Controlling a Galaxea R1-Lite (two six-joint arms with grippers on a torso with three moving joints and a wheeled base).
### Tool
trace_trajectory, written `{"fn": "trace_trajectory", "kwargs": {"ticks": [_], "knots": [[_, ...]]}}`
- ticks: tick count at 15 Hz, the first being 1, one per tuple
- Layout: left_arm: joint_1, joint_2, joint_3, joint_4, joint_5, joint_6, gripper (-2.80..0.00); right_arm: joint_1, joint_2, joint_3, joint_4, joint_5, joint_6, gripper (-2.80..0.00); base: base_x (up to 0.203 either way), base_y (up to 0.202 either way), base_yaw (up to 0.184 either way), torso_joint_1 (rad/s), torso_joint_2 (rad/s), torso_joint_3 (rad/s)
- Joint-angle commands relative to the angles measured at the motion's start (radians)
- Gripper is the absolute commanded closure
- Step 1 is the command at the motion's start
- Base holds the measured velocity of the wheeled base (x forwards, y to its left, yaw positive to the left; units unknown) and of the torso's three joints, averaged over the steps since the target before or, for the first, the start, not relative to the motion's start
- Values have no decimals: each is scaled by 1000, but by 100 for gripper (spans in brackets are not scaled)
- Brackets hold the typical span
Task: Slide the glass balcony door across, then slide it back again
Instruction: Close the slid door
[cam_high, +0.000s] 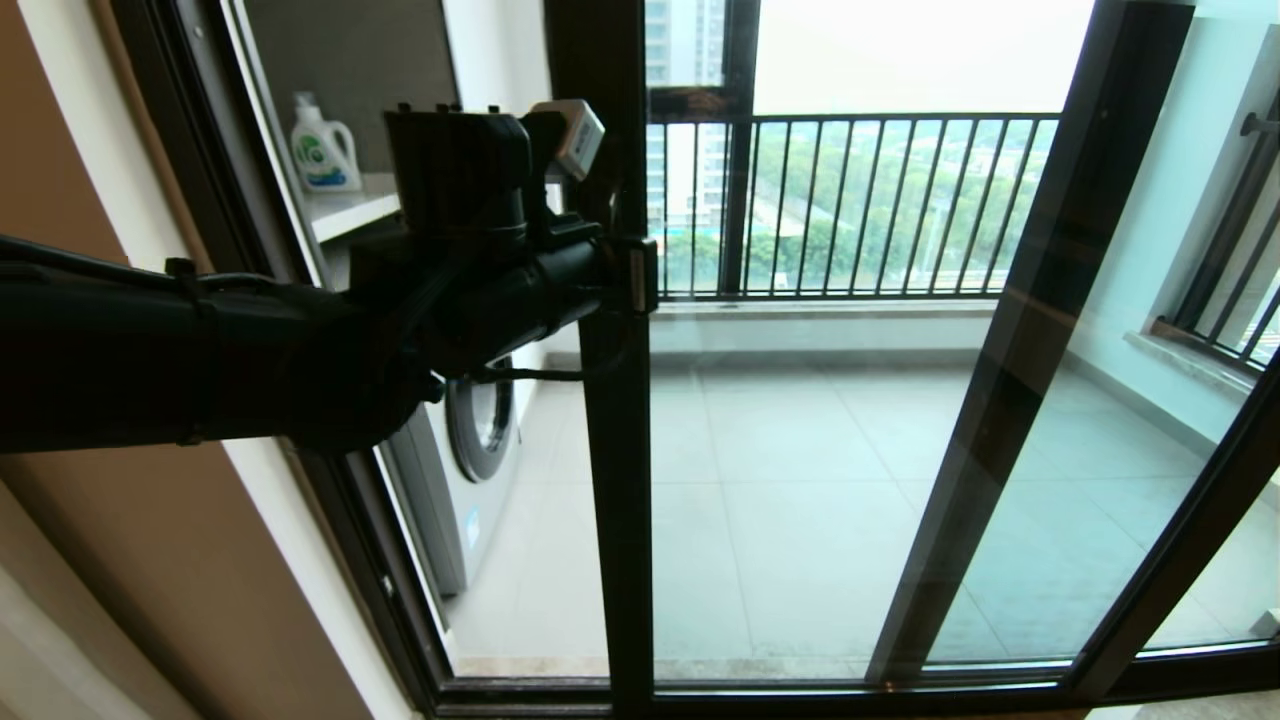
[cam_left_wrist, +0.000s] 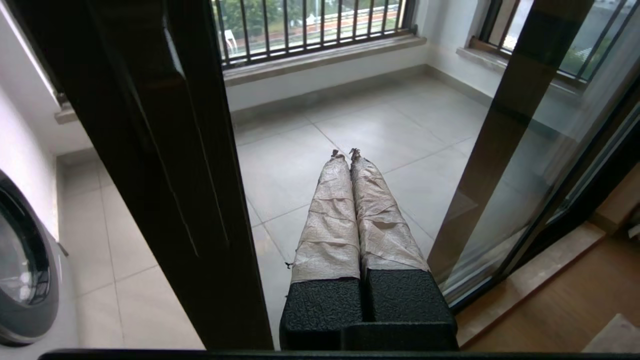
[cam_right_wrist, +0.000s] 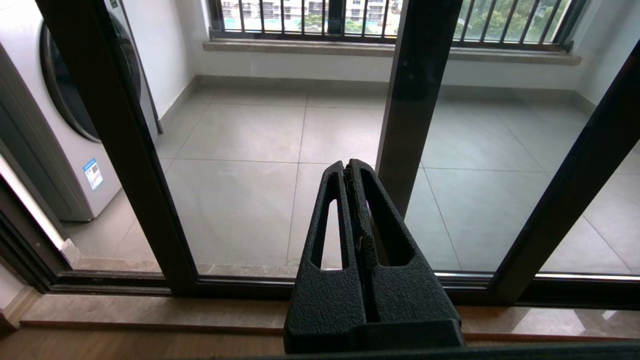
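Observation:
The glass balcony door shows as a glossy dark upright (cam_high: 615, 500) with clear glass to its right. The same upright rises in the left wrist view (cam_left_wrist: 165, 175) and the right wrist view (cam_right_wrist: 120, 150). My left gripper (cam_high: 640, 278) is stretched out from the left at chest height and sits at the upright's right edge. Its tape-wrapped fingers (cam_left_wrist: 330, 210) are pressed together with nothing between them, and the gripper (cam_left_wrist: 345, 152) is in front of the glass beside the upright. My right gripper (cam_right_wrist: 347, 165) is shut and empty, low, facing the bottom track.
A second dark upright (cam_high: 1010, 350) with tinted glass stands to the right. A washing machine (cam_high: 480, 420) and a detergent bottle (cam_high: 325, 145) are seen through the open gap on the left. The balcony railing (cam_high: 850, 200) and a barred window (cam_high: 1230, 280) lie beyond. A stone threshold (cam_right_wrist: 150, 310) runs below.

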Motion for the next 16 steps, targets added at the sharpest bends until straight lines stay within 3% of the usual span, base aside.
{"fn": "trace_trajectory", "kwargs": {"ticks": [1, 4, 9, 14, 16], "knots": [[-15, 57, -71, -1, 2, 1, 0, 0, 0, 9, 0, 1, 0, 0, 0, 0, 0, 0, 0, 0], [-16, 146, -189, 6, 25, 7, 0, 0, 0, 9, 0, 1, 0, 0, 0, 0, 0, 0, 0, 0], [-14, 263, -305, -3, 129, 47, 0, 0, 0, 9, 0, 1, 0, 0, 0, 0, 0, 0, 0, 0], [5, 266, -336, -3, 229, 50, 0, 0, 0, 9, 0, 1, 0, 0, 0, 0, 0, 0, 0, 0], [30, 261, -337, -4, 256, 90, 0, 0, 0, 9, 0, 1, 0, 0, 0, 0, 0, 0, 0, 0]]}}
